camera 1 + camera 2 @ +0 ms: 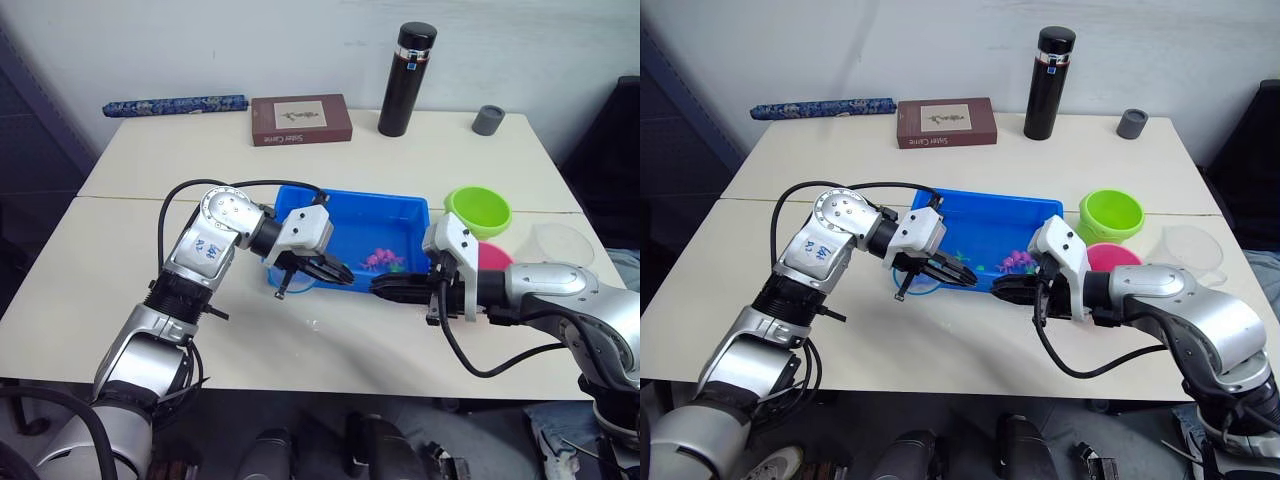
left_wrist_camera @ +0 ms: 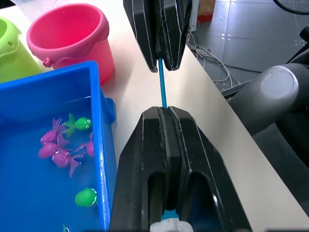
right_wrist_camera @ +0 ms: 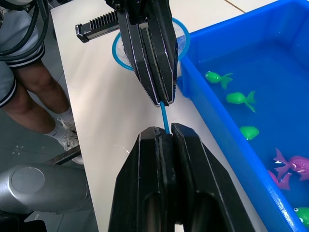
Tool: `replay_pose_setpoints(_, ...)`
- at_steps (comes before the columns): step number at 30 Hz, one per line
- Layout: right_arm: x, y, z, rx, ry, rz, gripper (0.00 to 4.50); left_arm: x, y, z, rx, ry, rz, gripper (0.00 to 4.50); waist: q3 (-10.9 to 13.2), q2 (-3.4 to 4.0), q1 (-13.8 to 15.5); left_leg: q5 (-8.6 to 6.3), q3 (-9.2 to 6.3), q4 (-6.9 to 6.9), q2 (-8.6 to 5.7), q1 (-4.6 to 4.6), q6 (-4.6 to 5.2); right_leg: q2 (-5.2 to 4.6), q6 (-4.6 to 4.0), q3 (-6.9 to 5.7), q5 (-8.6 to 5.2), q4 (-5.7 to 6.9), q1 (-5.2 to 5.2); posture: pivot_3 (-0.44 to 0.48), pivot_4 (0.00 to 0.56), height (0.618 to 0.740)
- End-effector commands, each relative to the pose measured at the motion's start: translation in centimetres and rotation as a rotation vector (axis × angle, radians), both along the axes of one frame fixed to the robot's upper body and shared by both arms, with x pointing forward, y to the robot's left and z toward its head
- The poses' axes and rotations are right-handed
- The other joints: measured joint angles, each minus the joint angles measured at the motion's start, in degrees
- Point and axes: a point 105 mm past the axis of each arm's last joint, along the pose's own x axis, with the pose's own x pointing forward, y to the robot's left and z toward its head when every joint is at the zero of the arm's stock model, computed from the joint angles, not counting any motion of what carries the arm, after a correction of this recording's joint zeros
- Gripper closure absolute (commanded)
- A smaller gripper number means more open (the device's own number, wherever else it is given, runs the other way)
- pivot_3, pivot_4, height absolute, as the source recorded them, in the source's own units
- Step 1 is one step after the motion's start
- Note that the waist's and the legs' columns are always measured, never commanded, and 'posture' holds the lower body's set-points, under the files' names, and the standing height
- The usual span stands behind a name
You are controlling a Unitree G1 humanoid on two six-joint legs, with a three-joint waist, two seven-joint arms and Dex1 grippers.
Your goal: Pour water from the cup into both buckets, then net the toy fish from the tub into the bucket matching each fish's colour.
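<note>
Both the left end effector (image 1: 958,272) and the right end effector (image 1: 1008,290) are pinching the thin handle of the net (image 3: 124,52), held over the bench (image 1: 940,340) just beside the near wall of the tub (image 1: 985,205), where the toy fish (image 2: 57,154) float.

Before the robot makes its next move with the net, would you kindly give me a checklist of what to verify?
1. Right gripper shut on the thin handle of the small blue-rimmed hoop net: ok.
2. Left gripper off that handle: not ok, it is shut on it too.
3. Green and pink-purple plastic toy fish in the shallow bright blue plastic tub: ok.
4. Lime green plastic bucket and pink plastic bucket upright beside the tub: ok.
5. Water in the buckets: cannot tell.
</note>
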Motion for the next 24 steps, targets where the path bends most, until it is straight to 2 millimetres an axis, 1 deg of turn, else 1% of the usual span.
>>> replay_pose_setpoints(1, -0.3, 0.0, 0.8, -0.001, -0.033, 0.013, 4.44, 0.0, 0.0, 1.0, -0.01, -0.041, -0.01, 4.5, 0.0, 0.0, 0.0, 0.0, 0.0, 0.0, 0.0, 0.0, 0.0, 0.0, 0.0, 0.0, 0.0, 0.0, 0.0, 0.0, 0.15, 0.74)
replay_pose_setpoints(9, -0.4, -0.1, 0.9, 0.002, -0.035, 0.019, 4.44, 0.5, 0.2, 0.4, 0.029, -0.035, 0.034, 4.5, 0.0, 0.0, 0.0, 0.0, 0.0, 0.0, 0.0, 0.0, 0.0, 0.0, 0.0, 0.0, 0.0, 0.0, 0.0, 0.0, 0.15, 0.74)
replay_pose_setpoints(14, -0.4, -0.1, 0.9, 0.006, -0.041, 0.02, 4.44, 0.8, 0.1, 0.5, 0.023, -0.038, 0.051, 4.5, 0.0, 0.0, 0.0, 0.0, 0.0, 0.0, 0.0, 0.0, 0.0, 0.0, 0.0, 0.0, 0.0, 0.0, 0.0, 0.0, 0.15, 0.74)
replay_pose_setpoints(17, -0.4, 0.0, 0.9, 0.002, -0.045, 0.021, 4.44, 1.1, 0.0, 0.6, 0.02, -0.003, 0.086, 4.5, 0.0, 0.0, 0.0, 0.0, 0.0, 0.0, 0.0, 0.0, 0.0, 0.0, 0.0, 0.0, 0.0, 0.0, 0.0, 0.0, 0.15, 0.74)
replay_pose_setpoints(20, -0.3, 0.0, 0.9, 0.002, -0.049, 0.019, 4.5, 1.6, 0.2, 0.7, 0.023, -0.007, 0.122, 3.5, 0.0, 0.0, 0.0, 0.0, 0.0, 0.0, 0.0, 0.0, 0.0, 0.0, 0.0, 0.0, 0.0, 0.0, 0.0, 0.0, 0.15, 0.74)
replay_pose_setpoints(21, -0.3, 0.0, 0.9, 0.001, -0.05, 0.019, 4.5, 1.5, 0.2, 0.6, 0.025, -0.002, 0.121, 3.14, 0.0, 0.0, 0.0, 0.0, 0.0, 0.0, 0.0, 0.0, 0.0, 0.0, 0.0, 0.0, 0.0, 0.0, 0.0, 0.0, 0.15, 0.74)
replay_pose_setpoints(22, -0.3, 0.0, 0.9, 0.001, -0.051, 0.02, 4.5, 1.5, 0.3, 0.6, 0.026, 0.003, 0.118, 2.89, 0.0, 0.0, 0.01, 0.0, 0.0, 0.0, 0.0, 0.0, 0.0, 0.0, 0.0, 0.0, 0.0, 0.0, 0.0, 0.0, 0.15, 0.74)
replay_pose_setpoints(24, -0.4, 0.0, 0.9, 0.001, -0.051, 0.021, 4.5, 1.4, 0.3, 0.7, 0.022, 0.007, 0.117, 2.18, 0.0, 0.0, 0.0, 0.0, 0.0, 0.0, 0.0, 0.0, 0.0, 0.0, 0.0, 0.0, 0.0, 0.0, 0.0, 0.0, 0.15, 0.74)
